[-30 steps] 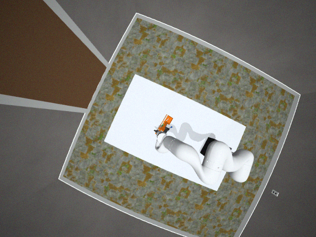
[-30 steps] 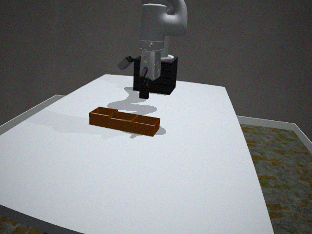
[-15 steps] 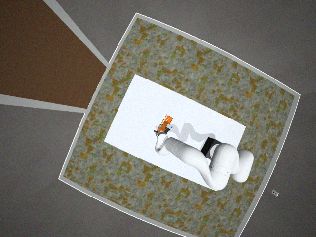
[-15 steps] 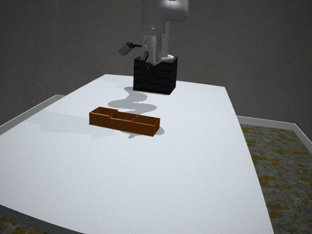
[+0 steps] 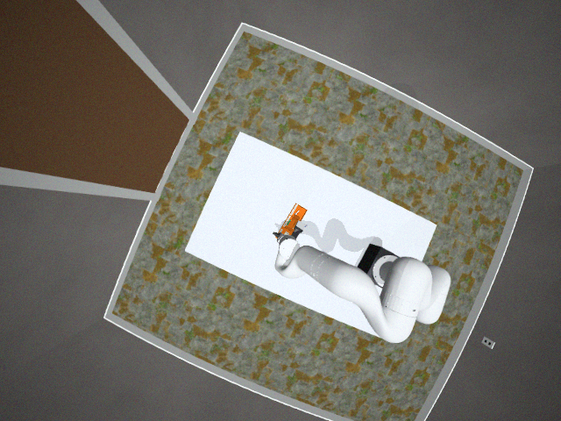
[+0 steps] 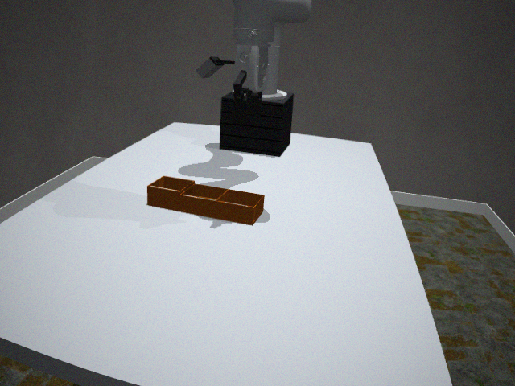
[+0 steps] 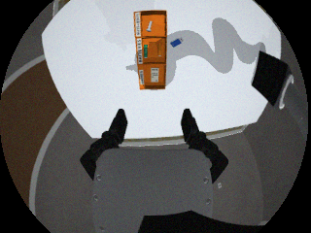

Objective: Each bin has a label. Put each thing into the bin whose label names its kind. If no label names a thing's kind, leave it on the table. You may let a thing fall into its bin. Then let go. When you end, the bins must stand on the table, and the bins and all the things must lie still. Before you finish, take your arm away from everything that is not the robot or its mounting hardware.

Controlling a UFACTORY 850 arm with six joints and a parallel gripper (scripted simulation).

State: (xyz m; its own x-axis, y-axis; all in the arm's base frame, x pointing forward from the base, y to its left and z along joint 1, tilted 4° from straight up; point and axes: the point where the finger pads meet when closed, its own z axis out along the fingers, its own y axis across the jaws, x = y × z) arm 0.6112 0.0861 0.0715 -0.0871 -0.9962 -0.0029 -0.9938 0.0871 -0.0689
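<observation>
Three orange bins (image 7: 151, 50) stand joined in a row on the white table; they also show in the overhead view (image 5: 292, 218) and in the side view (image 6: 205, 203). White labels run along one long side, too small to read. The far bin holds a small pale thing (image 7: 148, 26). The near bin holds a small grey-white thing (image 7: 155, 78). A small blue thing (image 7: 175, 43) lies on the table right beside the middle bin. My gripper (image 7: 154, 115) (image 6: 240, 84) is open and empty, high above the table, on the near-end side of the row.
The arm's black base block (image 6: 255, 122) stands at the table's far end, also seen in the wrist view (image 7: 272, 78). The table edge lies just below my fingers in the wrist view. Mottled floor surrounds the table.
</observation>
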